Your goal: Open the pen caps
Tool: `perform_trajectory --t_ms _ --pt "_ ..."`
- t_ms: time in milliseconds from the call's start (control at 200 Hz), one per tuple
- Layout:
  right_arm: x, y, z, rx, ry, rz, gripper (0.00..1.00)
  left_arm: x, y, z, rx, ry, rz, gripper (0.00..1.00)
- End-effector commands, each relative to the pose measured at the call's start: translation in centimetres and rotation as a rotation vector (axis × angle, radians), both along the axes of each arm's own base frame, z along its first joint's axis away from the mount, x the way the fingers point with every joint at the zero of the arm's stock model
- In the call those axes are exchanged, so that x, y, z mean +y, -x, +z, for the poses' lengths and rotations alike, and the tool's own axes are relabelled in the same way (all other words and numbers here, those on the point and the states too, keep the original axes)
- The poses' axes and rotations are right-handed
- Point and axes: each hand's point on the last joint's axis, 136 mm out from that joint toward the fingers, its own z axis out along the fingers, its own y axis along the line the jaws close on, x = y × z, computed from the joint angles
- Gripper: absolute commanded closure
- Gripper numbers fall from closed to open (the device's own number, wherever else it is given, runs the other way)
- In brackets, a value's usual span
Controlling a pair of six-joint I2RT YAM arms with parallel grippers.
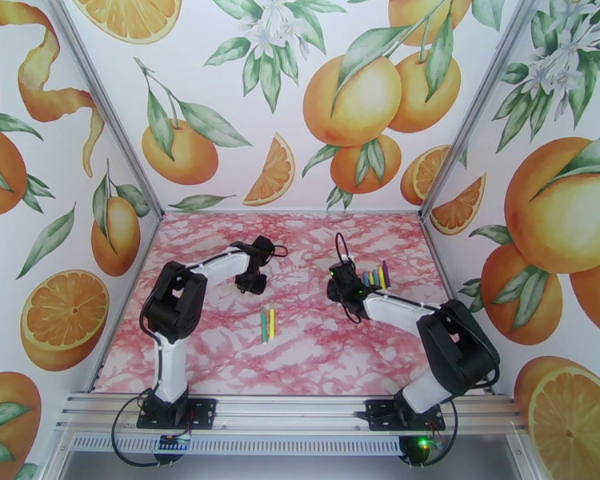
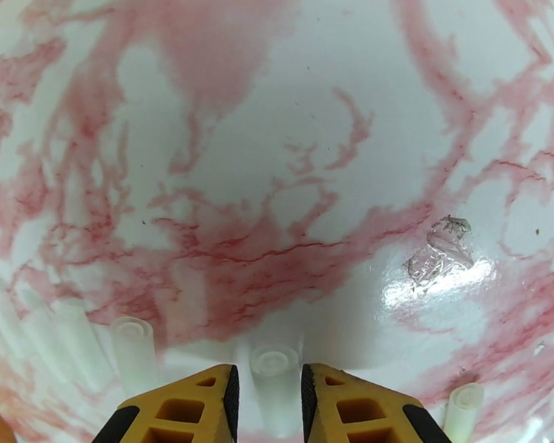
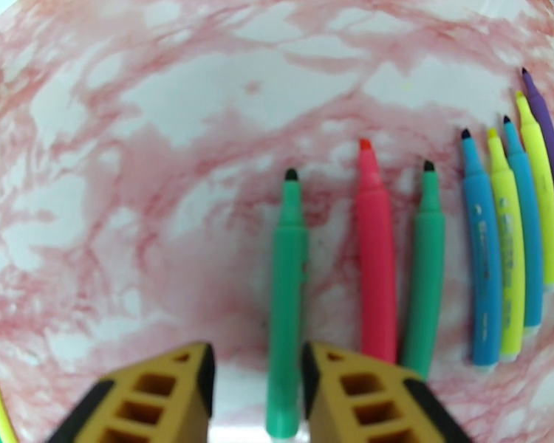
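Top: my left gripper [image 1: 252, 283] and right gripper [image 1: 340, 288] low over table [image 1: 220, 370]; pens [image 1: 374, 276] in row just right of right gripper.

Left wrist: clear whitish cap [image 2: 275, 367] upright between my slightly parted fingers [image 2: 196, 407]; pinched or free, cannot tell. Matching caps [image 2: 133, 342] stand either side.

Right wrist: my jaws spread, uncapped green pen [image 3: 286, 304] lying between, gap on its left.

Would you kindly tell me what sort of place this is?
Likely a robot booth: orange-print walls enclose a pink marbled table, with left arm and right arm bolted to an aluminium rail.
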Motion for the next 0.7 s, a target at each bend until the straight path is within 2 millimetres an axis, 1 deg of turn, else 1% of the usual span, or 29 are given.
perform_trajectory --t_ms 0,90,280,405,470,691 --pt "1.1 0.0 1.7 -0.037 -0.048 0.078 0.61 -1.0 -1.8 4.2 -0.127 0.054 -0.007 0.71" --pt "2.6 0.2 2.5 -0.047 -0.066 0.154 0.6 -1.1 -2.2 5.3 -0.161 0.065 -0.005 0.7" --pt "6.1 1.2 3.7 -0.089 -0.024 0.269 0.58 -1.1 -2.8 6.7 -0.212 0.095 0.011 0.7" --pt "8.7 2.1 3.6 -0.079 -0.047 0.328 0.58 -1.0 -3.0 7.4 -0.238 0.14 0.029 0.71" --pt "10.1 2.5 3.5 -0.075 -0.061 0.356 0.58 -0.5 -3.0 7.7 -0.245 0.158 0.047 0.71" --pt "13.9 3.7 2.6 -0.039 -0.105 0.442 0.58 1.6 -2.3 7.3 -0.255 0.206 0.106 0.71"
